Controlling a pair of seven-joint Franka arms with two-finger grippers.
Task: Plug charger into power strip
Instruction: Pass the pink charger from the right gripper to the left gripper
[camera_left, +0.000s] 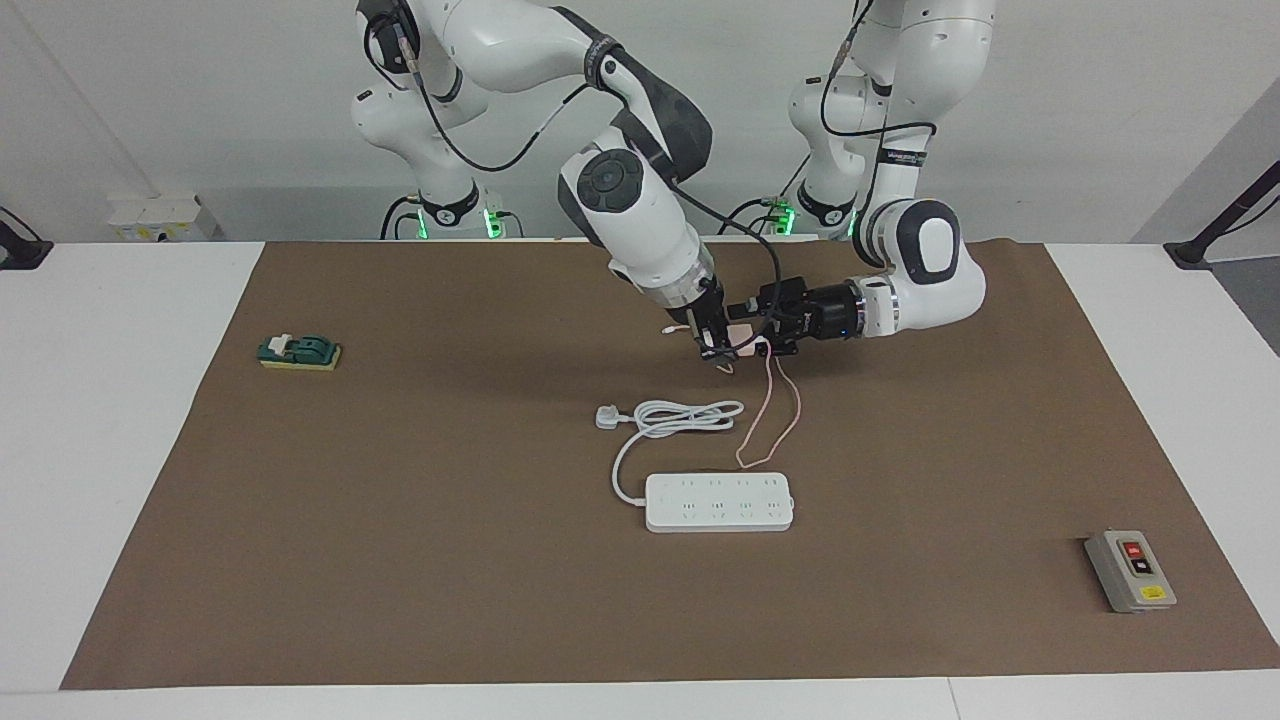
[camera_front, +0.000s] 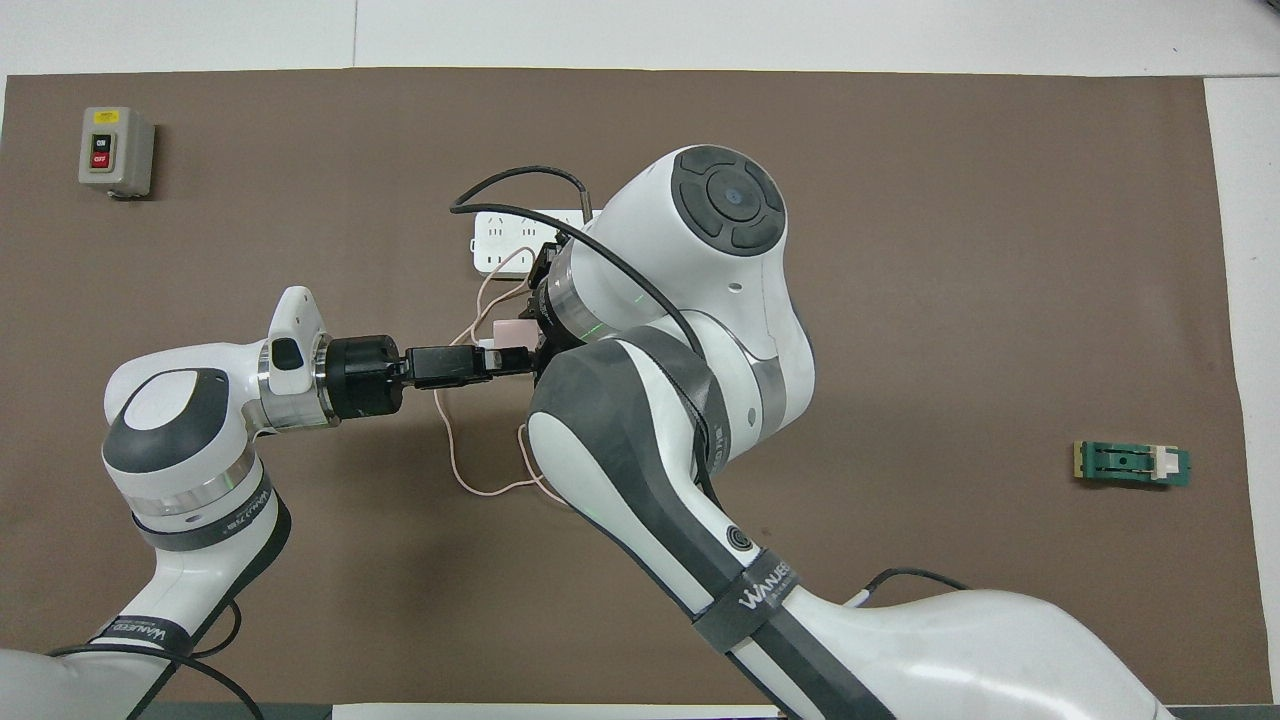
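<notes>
Brown-matted table (camera_left: 400, 560). Charger (camera_left: 738, 333): small pale-pink cube, thin pink cable looping down to the mat, raised over the mat, left claw (camera_left: 757, 345) closing on it sideways. Right claw (camera_left: 716, 352): pointing down, touching charger; finger state cannot be told. Power strip (camera_left: 719, 502): flat white, two outlet rows, thick cord coiled beside it, three-pin plug (camera_left: 607, 416).

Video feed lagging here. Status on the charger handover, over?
Both end effectors, left and right, meet at the charger, raised over the mat. Cable trails down. Power strip unplugged, sockets clear.
</notes>
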